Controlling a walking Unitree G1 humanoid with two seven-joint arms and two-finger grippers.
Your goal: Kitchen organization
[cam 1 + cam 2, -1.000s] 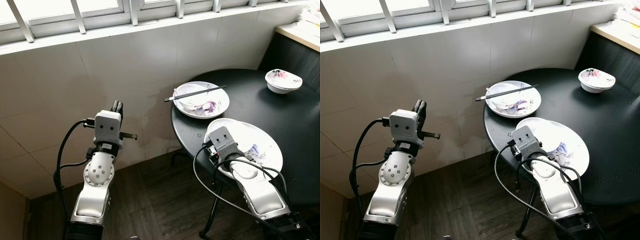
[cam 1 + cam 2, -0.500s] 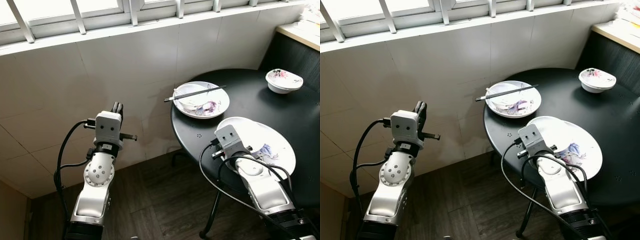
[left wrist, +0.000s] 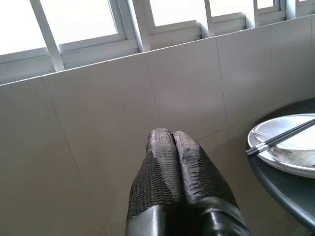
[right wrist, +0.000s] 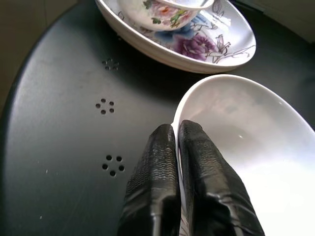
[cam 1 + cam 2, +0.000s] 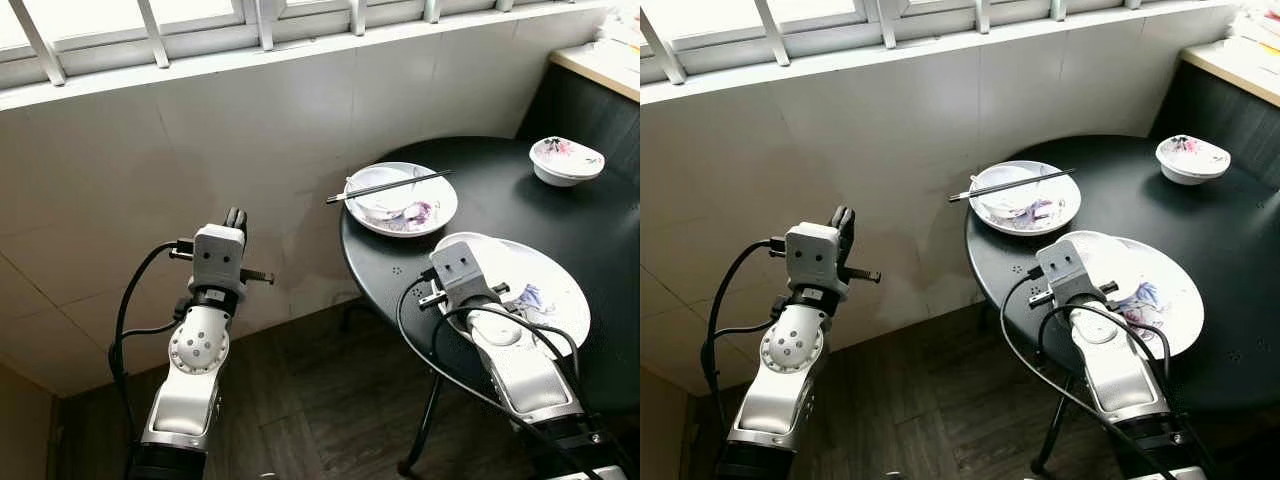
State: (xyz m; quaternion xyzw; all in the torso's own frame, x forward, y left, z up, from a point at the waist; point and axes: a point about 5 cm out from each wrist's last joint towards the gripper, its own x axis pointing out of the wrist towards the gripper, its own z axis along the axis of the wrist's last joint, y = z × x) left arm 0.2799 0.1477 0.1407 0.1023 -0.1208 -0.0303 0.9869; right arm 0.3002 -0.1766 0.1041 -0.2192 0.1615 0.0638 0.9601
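A large white plate [image 5: 540,292] with a floral print lies near the front edge of the round black table [image 5: 490,165]. My right gripper [image 4: 175,129] is shut on this plate's [image 4: 236,123] left rim, one finger above and one below. Farther back, a second flowered plate [image 5: 432,212] holds a small bowl [image 5: 380,196] with black chopsticks [image 5: 390,186] lying across it. My left gripper [image 5: 235,215] is raised beside the tiled wall, left of the table, with its fingers [image 3: 162,157] pressed together on nothing.
A small flowered bowl [image 5: 566,160] stands at the table's far right. A tiled wall [image 5: 150,150] under a barred window runs behind the table. A dark cabinet with a light top [image 5: 600,70] stands at the back right. Dark wood floor [image 5: 300,400] lies below.
My right gripper has slid the large white plate to the right, farther onto the table. The left arm has hardly moved.
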